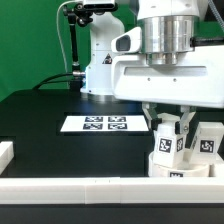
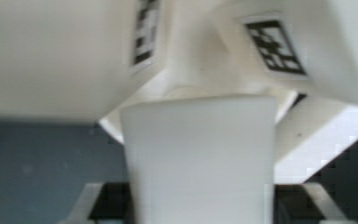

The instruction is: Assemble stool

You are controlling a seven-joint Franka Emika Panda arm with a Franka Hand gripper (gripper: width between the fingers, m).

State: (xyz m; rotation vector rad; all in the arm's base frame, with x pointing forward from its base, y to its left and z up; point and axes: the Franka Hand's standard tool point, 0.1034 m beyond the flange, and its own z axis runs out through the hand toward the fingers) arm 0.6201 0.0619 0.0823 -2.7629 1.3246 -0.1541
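In the exterior view my gripper (image 1: 170, 132) stands at the right, low over the stool parts. It is shut on an upright white leg (image 1: 165, 150) with a black-and-white tag. A second tagged leg (image 1: 207, 145) stands just to the exterior view's right of it. The white seat disc (image 1: 183, 170) lies below both, partly hidden behind the front rail. In the wrist view the held leg (image 2: 194, 140) fills the middle between my gripper's (image 2: 197, 208) fingers (image 2: 94, 203). Beyond it are white tagged stool surfaces (image 2: 274, 45); which parts they are I cannot tell.
The marker board (image 1: 97, 123) lies flat on the black table, to the exterior view's left of the gripper. A long white border rail (image 1: 100, 190) runs along the front, and another piece (image 1: 5, 152) sits at the left edge. The arm's white base (image 1: 100, 60) stands at the back.
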